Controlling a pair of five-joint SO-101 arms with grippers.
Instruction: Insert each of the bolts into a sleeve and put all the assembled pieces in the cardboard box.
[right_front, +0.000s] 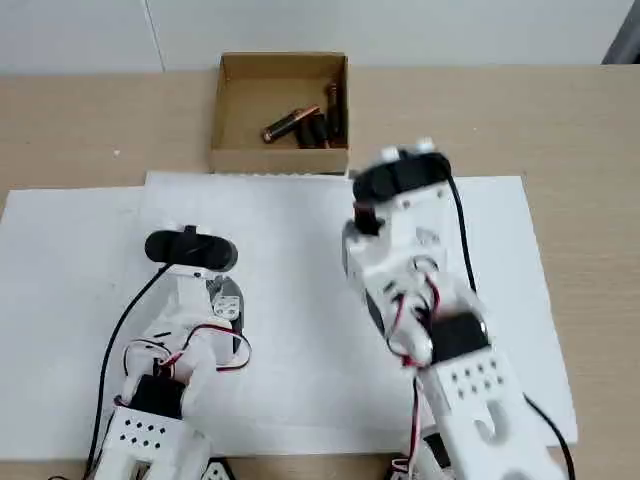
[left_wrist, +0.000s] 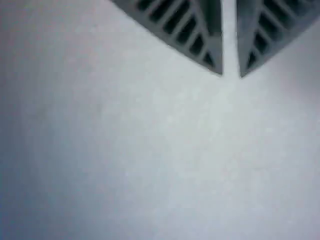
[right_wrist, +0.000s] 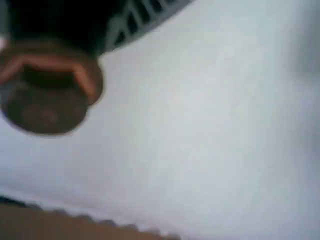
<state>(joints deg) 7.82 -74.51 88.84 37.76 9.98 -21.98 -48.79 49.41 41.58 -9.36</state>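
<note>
A copper bolt (right_wrist: 47, 92) with a hex flanged head sits very close to the camera in the right wrist view, and my right gripper (right_wrist: 87, 37) is shut on it. In the high view that arm (right_front: 400, 200) stands just in front of the cardboard box (right_front: 228, 110). The box holds several dark and copper assembled pieces (right_front: 305, 125). My left gripper (left_wrist: 231, 70) hangs low over the white paper, fingertips (left_wrist: 212, 57) nearly touching, with nothing between them. Its arm (right_front: 190, 250) is at the near left.
A white paper sheet (right_front: 290, 300) covers the wooden table (right_front: 90, 120) in front of the box. The sheet's edge and a strip of the brown box (right_wrist: 50, 225) show in the right wrist view.
</note>
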